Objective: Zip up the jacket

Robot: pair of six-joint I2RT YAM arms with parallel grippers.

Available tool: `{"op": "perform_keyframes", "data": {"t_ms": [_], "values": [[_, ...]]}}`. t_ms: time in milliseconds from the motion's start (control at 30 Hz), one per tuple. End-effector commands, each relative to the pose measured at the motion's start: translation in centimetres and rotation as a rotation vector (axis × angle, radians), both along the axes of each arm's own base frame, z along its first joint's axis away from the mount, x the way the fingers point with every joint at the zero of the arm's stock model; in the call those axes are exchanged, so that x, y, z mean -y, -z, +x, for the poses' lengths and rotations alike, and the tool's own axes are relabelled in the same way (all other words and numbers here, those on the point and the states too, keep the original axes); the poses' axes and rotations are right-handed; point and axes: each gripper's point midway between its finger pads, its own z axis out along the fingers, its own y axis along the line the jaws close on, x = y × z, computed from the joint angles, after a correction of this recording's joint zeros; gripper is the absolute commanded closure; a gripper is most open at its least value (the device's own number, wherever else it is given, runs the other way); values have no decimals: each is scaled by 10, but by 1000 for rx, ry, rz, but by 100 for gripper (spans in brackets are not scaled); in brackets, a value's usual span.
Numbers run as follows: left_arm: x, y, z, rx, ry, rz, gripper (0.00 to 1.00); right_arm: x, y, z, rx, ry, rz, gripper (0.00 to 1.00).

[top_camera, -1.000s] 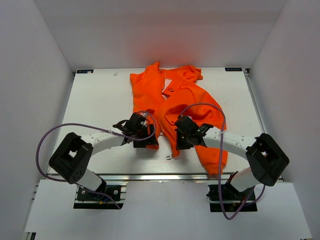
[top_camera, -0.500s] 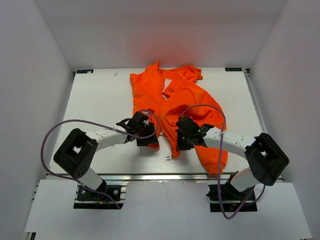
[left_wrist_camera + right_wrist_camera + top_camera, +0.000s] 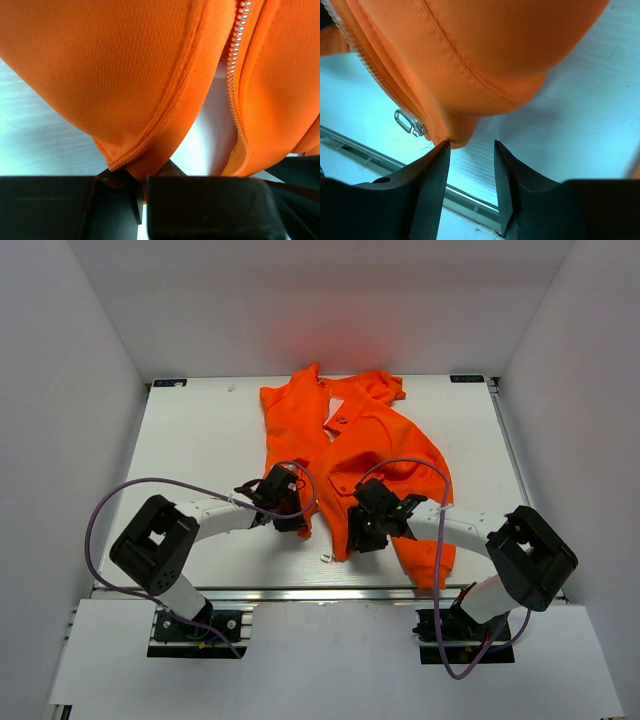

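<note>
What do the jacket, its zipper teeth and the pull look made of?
The jacket: soft matte orange fabric, finely ribbed weave, stitched hem. The zipper teeth: probably metal, small silvery glinting beads. The pull: thin shiny wire-like loop, likely metal.

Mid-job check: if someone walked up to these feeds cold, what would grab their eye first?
The bright orange jacket, lying unzipped across the middle of the white table, grabs the eye first. At its near hem the left gripper pinches one front panel's bottom corner, while the right gripper stands open just below the other panel's corner, beside the silver zipper pull.
</note>
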Motion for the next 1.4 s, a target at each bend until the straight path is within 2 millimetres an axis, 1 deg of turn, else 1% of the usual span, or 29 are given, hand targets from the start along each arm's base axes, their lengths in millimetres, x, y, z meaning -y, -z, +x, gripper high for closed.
{"op": "perform_keyframes", "data": {"t_ms": [0, 100, 200, 267, 300, 400, 467, 500, 533, 600, 633, 667, 733, 767, 833, 867, 933, 967, 1033, 1067, 1133, 1200, 1233, 1267, 1300, 1333, 1367], "values": [[-6, 2, -14, -12, 21, 6, 99, -8, -5, -5, -9, -17, 65, 54], [-8, -1, -18, 3, 26, -5, 100, -15, -3, -7, -17, -40, 98, 52], [-10, -3, -20, 14, 29, -11, 100, -21, 0, -5, -23, -49, 103, 48], [-10, -4, -22, 18, 33, -23, 100, -27, -1, -4, -15, -69, 110, 48], [-10, -5, -23, 21, 34, -30, 100, -32, -2, -6, -12, -88, 112, 44], [-8, -6, -25, 24, 40, -53, 100, -37, 0, -5, -6, -92, 92, 44], [-7, -5, -28, 23, 44, -64, 100, -32, 6, -6, -17, -61, 44, 44], [-7, -6, -28, 27, 43, -68, 100, -27, 13, -3, -4, -38, -7, 44], [-7, -7, -28, 29, 42, -73, 100, -27, 12, 0, 4, -23, -31, 45], [-8, -7, -29, 32, 38, -71, 100, -14, 23, 2, 24, 27, -146, 48], [-8, -9, -28, 35, 36, -74, 100, -14, 22, 4, 33, 45, -171, 48], [-8, -10, -27, 41, 34, -75, 100, -5, 31, -1, 32, 51, -247, 49], [-8, -11, -28, 47, 35, -78, 100, -1, 35, -2, 24, 86, -307, 49], [-8, -11, -28, 47, 35, -78, 100, 3, 38, 0, 27, 94, -371, 49], [-10, -10, -28, 48, 26, -72, 100, 1, 40, -3, 36, 90, -424, 49], [-10, -11, -28, 49, 22, -73, 100, 2, 37, -3, 35, 93, -458, 49], [-12, -12, -27, 54, 10, -68, 100, 10, 46, -7, 33, 91, -531, 50], [-13, -15, -26, 61, 3, -71, 100, 11, 51, -8, 24, 86, -553, 51], [-15, -17, -24, 72, -10, -67, 100, 14, 57, -10, 7, 75, -579, 58], [-15, -20, -23, 82, -16, -71, 100, 15, 62, -12, -7, 69, -598, 66], [-16, -22, -21, 92, -27, -67, 100, 15, 64, -12, -13, 55, -610, 79], [-14, -28, -18, 104, -26, -75, 100, 9, 65, -13, -12, 27, -577, 100], [-13, -31, -17, 111, -20, -82, 100, 6, 65, -12, -5, 11, -551, 100], [-11, -34, -16, 116, -14, -89, 100, -4, 55, -11, 8, -4, -480, 100], [-9, -39, -16, 127, 2, -96, 100, -13, 54, -8, 36, -18, -407, 100], [-5, -45, -16, 134, 27, -113, 100, -19, 46, -6, 61, -24, -343, 100], [-1, -53, -14, 154, 41, -134, 100, -32, 18, 0, 99, -33, -209, 100]]}}
